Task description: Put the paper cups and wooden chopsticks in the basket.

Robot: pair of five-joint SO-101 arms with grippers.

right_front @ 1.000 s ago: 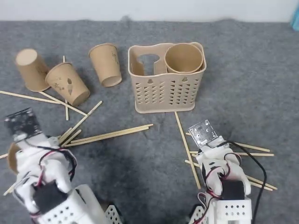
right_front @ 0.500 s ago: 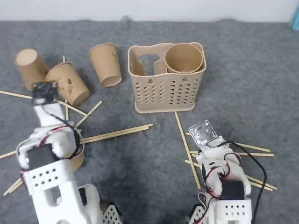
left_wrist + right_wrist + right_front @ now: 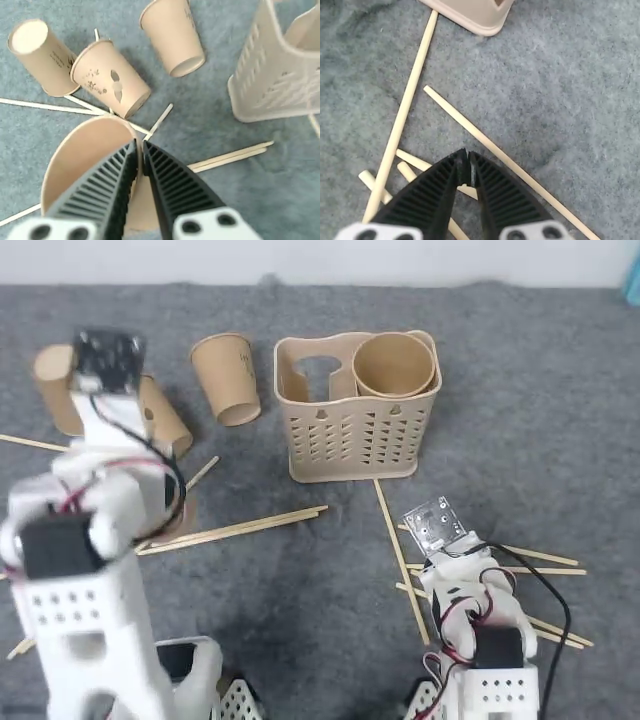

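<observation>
well left of the basket (image 3: 350, 440), the left jaws clamp a paper cup (image 3: 85, 155) by its rim, so its carry should run rightward. just in front of the basket, the right jaws sit closed and empty above loose chopsticks (image 3: 520, 173).

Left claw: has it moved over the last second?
Yes. The left claw, shut on a paper cup, has swung forward from the near edge, closer to the basket.

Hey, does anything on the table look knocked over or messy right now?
Yes. Three paper cups lie tipped over left of the basket, and chopsticks are scattered across the grey cloth. Another cup stands upright inside the basket.
</observation>
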